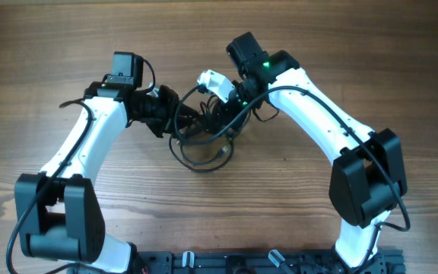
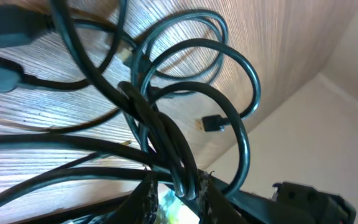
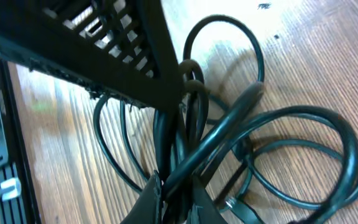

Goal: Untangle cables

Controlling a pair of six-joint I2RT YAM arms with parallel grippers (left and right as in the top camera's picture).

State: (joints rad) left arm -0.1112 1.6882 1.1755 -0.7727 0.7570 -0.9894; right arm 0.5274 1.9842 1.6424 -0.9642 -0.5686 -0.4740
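The cables (image 1: 204, 133) sit in a dark knotted clump about the middle of the worktop (image 1: 67, 46). One loose loop spills out toward the near edge, the side where the arm bases stand. Both arms reach in from either side and meet right at the clump, so from above it is half hidden beneath them.

The left end effector (image 2: 178, 190) comes in from the left edge's side. Through its own camera, a bundle of several strands runs down into the narrow gap between its two fingers (image 2: 146, 200). The fingers stand only a little apart. Whether they truly bite on the bundle or merely flank it I cannot tell, as the tips sit at the very bottom of that view. Beyond them, loops fan out over the wood, and a small plug (image 2: 213, 123) shows at the end of one cord, clear of the fingers.

The right end effector (image 3: 174, 194) is pressed together on the cables. A few strands cross between its fingertips and are pinched there, at the bottom of its camera's view. From the pinch the cords run off and open into wide loops over the worktop, one loop lying across another.

The two end effectors are near each other, on opposite sides of the same tangle.
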